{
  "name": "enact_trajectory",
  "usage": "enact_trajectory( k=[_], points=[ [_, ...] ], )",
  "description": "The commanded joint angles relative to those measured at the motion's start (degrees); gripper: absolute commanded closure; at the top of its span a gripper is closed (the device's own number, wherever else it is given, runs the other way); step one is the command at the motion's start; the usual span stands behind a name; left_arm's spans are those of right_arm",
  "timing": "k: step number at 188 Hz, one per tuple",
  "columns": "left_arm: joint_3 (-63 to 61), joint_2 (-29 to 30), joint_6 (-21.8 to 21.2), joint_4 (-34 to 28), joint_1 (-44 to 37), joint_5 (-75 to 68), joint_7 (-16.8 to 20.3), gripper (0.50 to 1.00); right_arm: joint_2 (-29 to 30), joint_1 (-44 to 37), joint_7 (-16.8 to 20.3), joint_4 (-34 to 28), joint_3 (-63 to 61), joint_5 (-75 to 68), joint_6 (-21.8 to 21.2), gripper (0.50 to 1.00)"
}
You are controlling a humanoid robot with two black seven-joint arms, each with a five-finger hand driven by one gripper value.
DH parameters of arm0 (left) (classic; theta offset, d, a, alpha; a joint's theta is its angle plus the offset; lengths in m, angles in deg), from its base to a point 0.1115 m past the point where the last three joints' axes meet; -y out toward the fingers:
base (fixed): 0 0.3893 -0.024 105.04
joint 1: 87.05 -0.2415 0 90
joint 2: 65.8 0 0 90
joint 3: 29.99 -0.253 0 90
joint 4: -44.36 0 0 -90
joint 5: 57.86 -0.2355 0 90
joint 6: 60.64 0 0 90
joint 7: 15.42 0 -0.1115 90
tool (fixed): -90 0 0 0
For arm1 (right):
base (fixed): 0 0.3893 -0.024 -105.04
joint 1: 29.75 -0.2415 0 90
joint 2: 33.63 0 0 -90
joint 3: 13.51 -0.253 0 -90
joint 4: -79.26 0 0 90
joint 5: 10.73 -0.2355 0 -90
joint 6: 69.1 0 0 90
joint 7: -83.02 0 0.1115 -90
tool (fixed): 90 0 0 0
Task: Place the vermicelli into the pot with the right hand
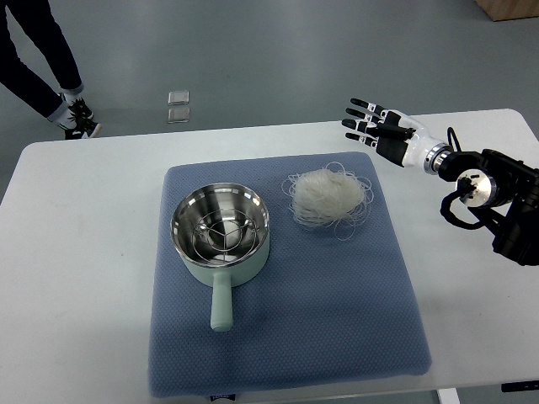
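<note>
Robot hand: right robot hand (375, 128) at upper right, fingers spread, holding nothing.
Vermicelli: vermicelli (329, 198) lies on blue mat (286, 337), centre frame.
Pot: pot (221, 238) just left of it, on mat.

The scene is evenly and brightly lit from overhead. Soft, short shadows are cast. Mild glare is seen inside the steel pot (221, 229). Focus is kept sharp throughout.
</note>
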Motion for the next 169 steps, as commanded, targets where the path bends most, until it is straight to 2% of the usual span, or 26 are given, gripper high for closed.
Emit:
enact_trajectory(
  k=[1, 87, 135, 157, 169],
  points=[
    [0.0, 0.0, -0.1, 0.0, -0.2, 0.0, -0.1, 0.5, 0.0, 0.0, 0.0, 0.0, 0.0, 0.0, -0.2, 0.57],
    [-0.1, 0.0, -0.1, 0.1, 0.7, 0.0, 0.0, 0.5, 0.0, -0.3, 0.1, -0.2, 0.9, 1.4, -2.1, 0.57],
    [0.1, 0.0, -0.1, 0.1, 0.6, 0.0, 0.0, 0.5, 0.0, -0.5, 0.0, -0.6, 1.0, 9.0, -2.8, 0.572],
    [0.0, 0.0, -0.1, 0.2, 0.6, 0.0, 0.0, 0.5, 1.0, -1.4, -1.3, -0.7, 1.0, 17.1, -2.6, 0.572],
    [-0.1, 0.0, -0.1, 0.1, 0.6, 0.0, 0.0, 0.5, 1.4, -1.6, -3.8, -0.7, 1.0, 22.8, -2.4, 0.572]
  ],
)
